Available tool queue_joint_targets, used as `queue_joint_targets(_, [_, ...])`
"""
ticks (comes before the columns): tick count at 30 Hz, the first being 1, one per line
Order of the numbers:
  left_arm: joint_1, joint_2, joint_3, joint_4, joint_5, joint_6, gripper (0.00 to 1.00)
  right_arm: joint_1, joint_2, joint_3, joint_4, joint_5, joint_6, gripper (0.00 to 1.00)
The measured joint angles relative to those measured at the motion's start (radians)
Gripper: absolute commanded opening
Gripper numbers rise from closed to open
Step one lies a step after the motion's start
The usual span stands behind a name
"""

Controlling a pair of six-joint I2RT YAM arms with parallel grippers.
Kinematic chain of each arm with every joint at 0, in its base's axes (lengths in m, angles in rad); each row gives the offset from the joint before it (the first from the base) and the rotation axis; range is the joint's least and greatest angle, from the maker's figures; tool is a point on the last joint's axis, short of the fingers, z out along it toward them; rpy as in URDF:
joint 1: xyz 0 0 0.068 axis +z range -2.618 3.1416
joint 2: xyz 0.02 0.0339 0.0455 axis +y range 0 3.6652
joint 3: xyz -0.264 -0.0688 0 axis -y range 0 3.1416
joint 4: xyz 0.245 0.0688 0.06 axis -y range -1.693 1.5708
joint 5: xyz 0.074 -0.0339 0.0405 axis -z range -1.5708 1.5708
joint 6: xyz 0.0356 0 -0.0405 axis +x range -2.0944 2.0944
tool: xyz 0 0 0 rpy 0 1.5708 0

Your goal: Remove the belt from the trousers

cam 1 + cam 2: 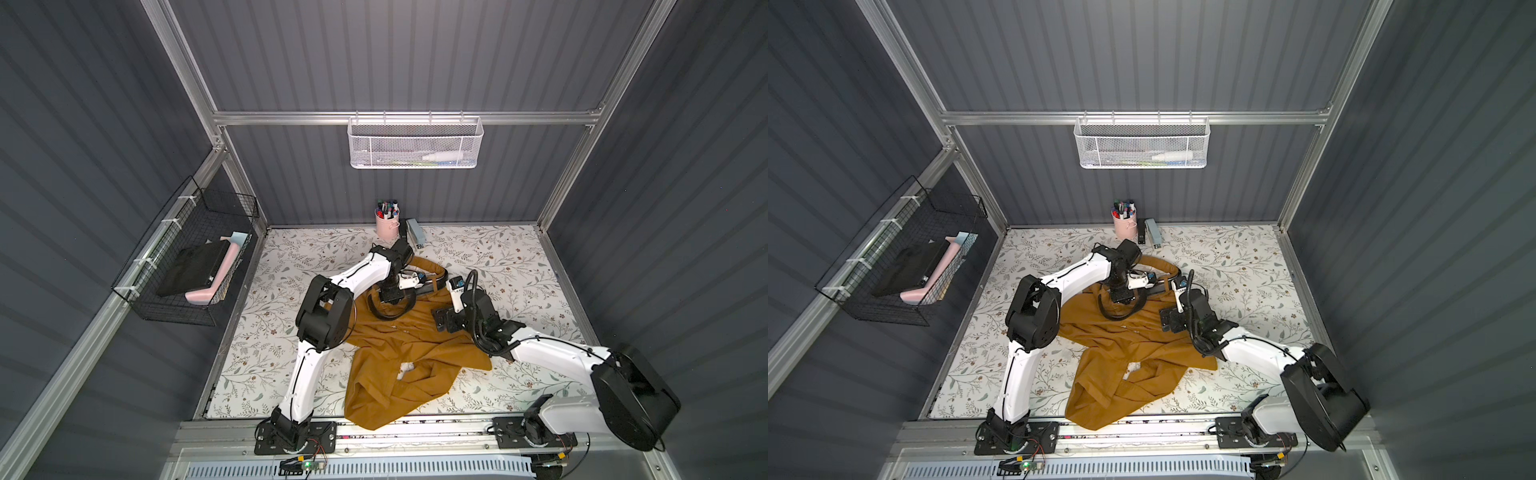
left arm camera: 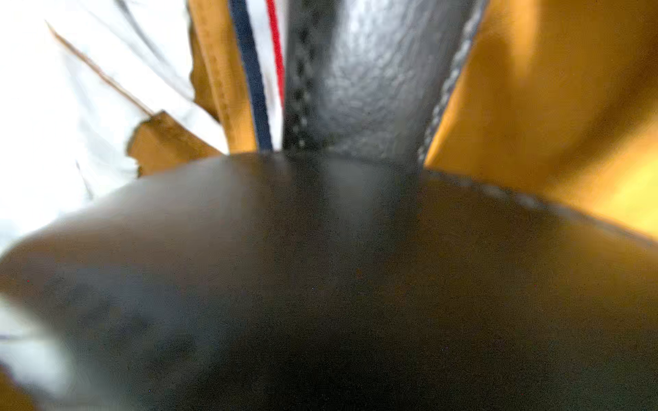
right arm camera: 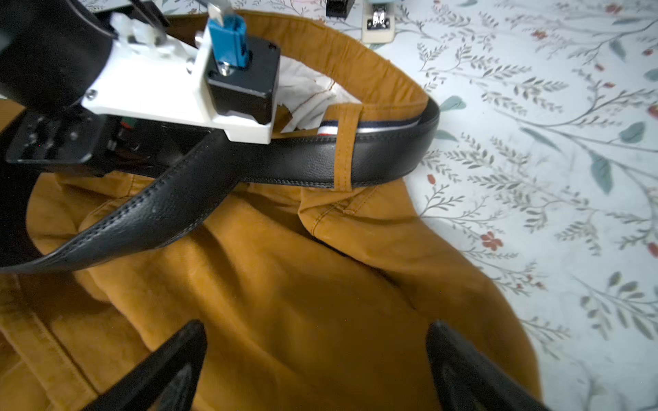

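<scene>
Partly done, I'd say: the belt (image 3: pixel 302 163) bows loose ahead of the right gripper (image 3: pixel 317 359), jaws apart and empty. Beyond, a loop (image 3: pixel 343 149) of the trousers (image 3: pixel 285 284) holds it. The left gripper (image 1: pixel 391 296) jaws are hidden, so I can't tell about those.

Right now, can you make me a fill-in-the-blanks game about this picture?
The long black leather belt passes under a brown ____ sewn on the mustard-brown cloth trousers.
The right hand hovers over the trousers, jaws ____.
The marker pens stand in a round ____ cup.
Missing words: loop, open, pink.
</scene>
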Motion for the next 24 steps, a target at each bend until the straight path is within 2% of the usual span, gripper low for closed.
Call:
queue_joint_targets(4, [0.0,-0.015,0.094,-0.059,0.004,0.0,0.0,0.0,-0.084,-0.018,0.029,0.014,-0.023,0.99])
queue_joint_targets(11, [-0.001,-0.084,0.32,-0.132,0.06,-0.022,0.0,0.0,-0.153,-0.021,0.104,0.013,-0.086,0.99])
queue_joint_targets(16, [-0.008,-0.165,0.371,-0.151,0.106,-0.052,0.0,0.0,-0.103,-0.021,0.151,0.034,-0.139,0.99])
queue_joint_targets(20, [-0.016,-0.214,0.372,-0.166,0.139,-0.08,0.0,0.001,0.028,0.014,0.177,0.107,-0.161,0.99])
queue_joint_targets(22, [-0.018,-0.231,0.372,-0.169,0.151,-0.093,0.0,0.0,0.106,0.071,0.16,0.122,-0.162,0.92])
queue_joint_targets(23, [-0.018,-0.24,0.372,-0.17,0.157,-0.1,0.0,0.0,0.15,0.114,0.146,0.129,-0.161,0.85])
queue_joint_targets(24, [-0.019,-0.248,0.372,-0.169,0.163,-0.107,0.0,0.0,0.192,0.161,0.132,0.137,-0.153,0.74])
